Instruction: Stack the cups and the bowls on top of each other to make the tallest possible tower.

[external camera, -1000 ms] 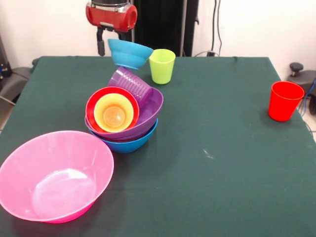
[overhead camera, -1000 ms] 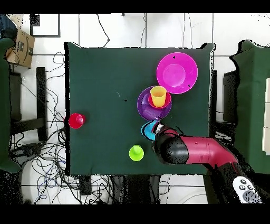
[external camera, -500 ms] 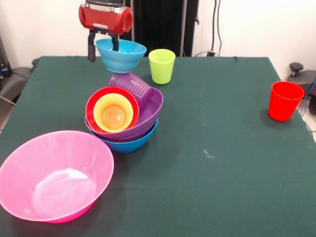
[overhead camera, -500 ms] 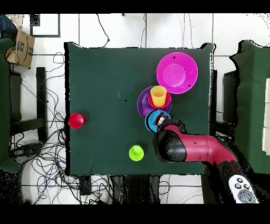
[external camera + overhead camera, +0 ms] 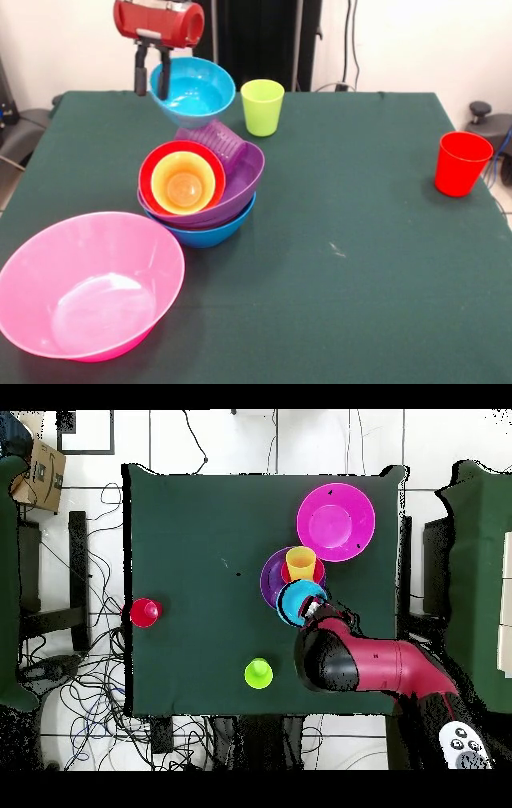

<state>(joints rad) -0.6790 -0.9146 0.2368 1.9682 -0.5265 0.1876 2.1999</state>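
Tool [image 5: 152,78] closed on rim of light blue bowl [image 5: 194,90]; bowl held in air, tilted, above purple cup [image 5: 218,142]. Tower [image 5: 200,192] on desk [image 5: 360,264]: blue bowl [image 5: 210,232] as base, purple bowl [image 5: 240,180] nested in it, red bowl [image 5: 156,164] and yellow cup [image 5: 184,182] inside, purple cup lying at its 12 o'clock. Pink bowl [image 5: 88,284] at tower's 7 o'clock, just beside. Lime cup [image 5: 262,106] upright at 1 o'clock. Red cup [image 5: 461,163] upright, well apart at 3 o'clock.

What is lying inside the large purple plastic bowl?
Inside the large purple plastic bowl: a small red bowl holding a yellow cup, and a translucent purple cup. Their undersides are hidden.
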